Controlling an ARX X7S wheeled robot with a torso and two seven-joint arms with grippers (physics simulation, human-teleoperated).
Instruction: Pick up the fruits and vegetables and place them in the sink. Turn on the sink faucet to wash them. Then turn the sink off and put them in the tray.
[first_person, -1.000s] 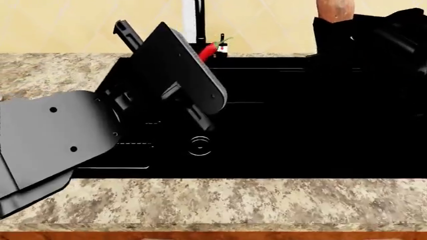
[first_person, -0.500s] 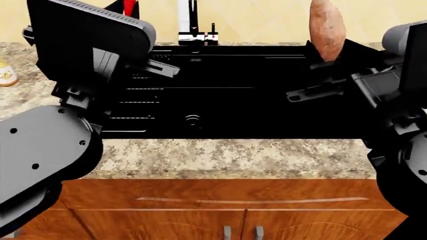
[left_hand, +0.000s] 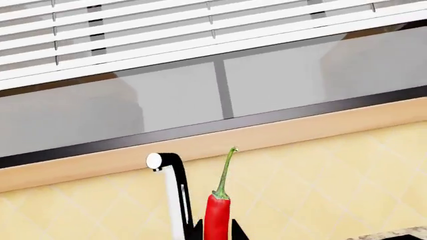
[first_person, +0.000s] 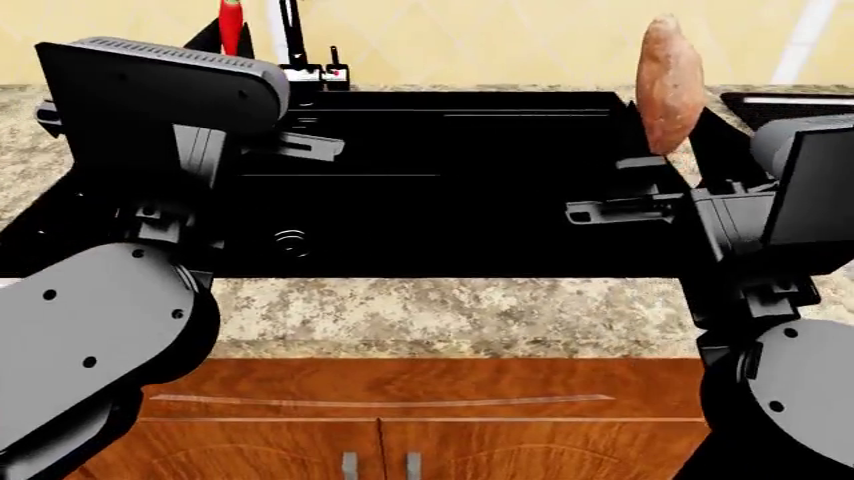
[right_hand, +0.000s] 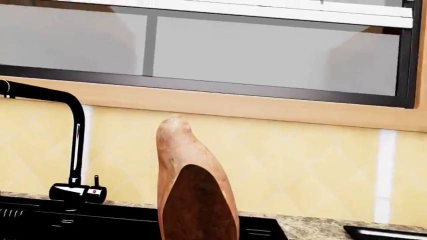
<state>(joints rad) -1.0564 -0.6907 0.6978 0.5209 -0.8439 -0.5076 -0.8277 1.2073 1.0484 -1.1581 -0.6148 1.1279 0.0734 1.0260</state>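
Two vegetables are held upright; in the left wrist view the chili pepper stands stem-up out of the left claw, beside the sink faucet; in the head view the sweet potato rises long-axis vertical from the right claw, above the sink in the desk; the right wrist view confirms that grip.

Both arms are raised side by side over the bench's front edge. The left gripper clamps a chili pepper upright; the right gripper clamps a sweet potato upright.
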